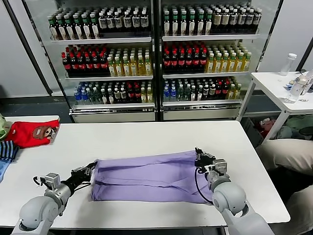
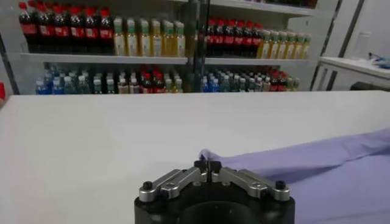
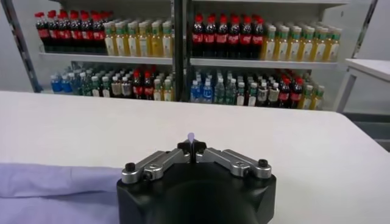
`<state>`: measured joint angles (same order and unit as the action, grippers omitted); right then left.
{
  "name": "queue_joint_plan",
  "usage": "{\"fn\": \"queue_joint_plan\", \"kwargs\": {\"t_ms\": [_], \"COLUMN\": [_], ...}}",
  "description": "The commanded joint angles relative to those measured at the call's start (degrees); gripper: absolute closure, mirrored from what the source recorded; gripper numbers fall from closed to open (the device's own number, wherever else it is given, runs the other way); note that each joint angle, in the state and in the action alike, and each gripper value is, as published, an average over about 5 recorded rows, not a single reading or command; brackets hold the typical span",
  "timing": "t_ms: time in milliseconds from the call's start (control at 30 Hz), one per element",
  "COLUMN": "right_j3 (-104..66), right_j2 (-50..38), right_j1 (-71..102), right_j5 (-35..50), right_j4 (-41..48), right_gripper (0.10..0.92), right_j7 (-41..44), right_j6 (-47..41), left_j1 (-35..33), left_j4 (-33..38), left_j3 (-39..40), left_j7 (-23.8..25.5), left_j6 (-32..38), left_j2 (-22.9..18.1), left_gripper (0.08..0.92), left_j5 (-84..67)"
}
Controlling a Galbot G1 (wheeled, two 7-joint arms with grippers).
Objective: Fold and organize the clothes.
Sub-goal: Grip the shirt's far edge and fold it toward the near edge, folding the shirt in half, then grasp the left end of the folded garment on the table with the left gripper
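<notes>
Lavender T-shirt (image 1: pixel 149 177) lies folded into a long band across the lower centre of the white table (image 1: pixel 146 134). At its left edge I see my left gripper (image 1: pixel 90 169) clenched on the cloth; at the right edge, right gripper (image 1: pixel 198 157) pinching the other end.

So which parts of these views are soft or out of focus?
Head view: sharp throughout, lavender T-shirt and table evenly lit. Left wrist view: left gripper crisp, drink shelves behind soft. Right wrist view: right gripper sharp, bottles blurred.
</notes>
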<state>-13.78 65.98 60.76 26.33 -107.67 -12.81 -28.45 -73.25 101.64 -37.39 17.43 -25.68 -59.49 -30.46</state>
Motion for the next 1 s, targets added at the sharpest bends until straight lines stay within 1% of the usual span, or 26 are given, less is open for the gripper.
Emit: {"fn": "queue_joint_plan", "kwargs": {"t_ms": [33, 167, 267, 333, 467, 567, 633, 800, 900, 1000], "right_j3": [-0.2, -0.2, 0.0, 0.0, -0.7, -2.0, -3.0, -4.0, -3.9, -3.7], "right_j2": [-0.3, -0.5, -0.6, -0.8, -1.5, -2.3, -2.8, -3.0, -2.8, -2.6], "right_j1": [1.8, 2.7, 4.0, 5.1, 7.4, 9.3, 10.8, 14.0, 15.1, 15.5], "right_j5": [0.1, 0.0, -0.1, -0.1, 0.1, 0.0, -0.1, -1.9, -3.4, -4.5], "right_j4": [-1.0, -1.2, -1.6, -2.4, -6.0, -9.7, -12.2, -15.9, -16.9, -17.5], "right_gripper": [0.909, 0.909, 0.888, 0.837, 0.727, 0.640, 0.571, 0.441, 0.346, 0.263], "right_j7": [-0.2, -0.3, -0.6, -0.8, -0.8, -0.5, -0.3, 0.0, 0.1, 0.1], "right_j6": [-0.2, -1.1, -2.7, -3.5, -4.5, -4.7, -4.7, -4.7, -4.6, -4.6], "left_j1": [-3.3, -3.0, -2.9, -2.8, -3.0, -3.6, -4.3, -6.5, -7.7, -8.2], "left_j4": [1.6, 0.5, 0.2, 0.3, 1.2, 3.4, 5.6, 12.0, 15.4, 16.0], "left_j3": [-1.3, -1.3, -0.8, -0.4, -0.4, -1.2, -1.7, -0.8, 2.2, 5.4], "left_j7": [1.8, 1.3, 0.4, -0.5, -3.5, -5.9, -8.3, -15.0, -22.5, -30.1], "left_j6": [-1.2, -1.4, -1.0, -0.1, 1.2, 1.5, 1.4, -0.4, -4.2, -7.2], "left_j2": [0.1, 0.2, 0.0, -0.5, -1.0, -1.0, -1.2, -2.4, -4.0, -5.8], "left_gripper": [0.914, 0.914, 0.907, 0.884, 0.775, 0.689, 0.637, 0.490, 0.403, 0.317], "left_j5": [0.5, 2.5, 4.1, 4.3, 4.3, 3.8, 2.6, -1.5, -2.4, -2.3]}}
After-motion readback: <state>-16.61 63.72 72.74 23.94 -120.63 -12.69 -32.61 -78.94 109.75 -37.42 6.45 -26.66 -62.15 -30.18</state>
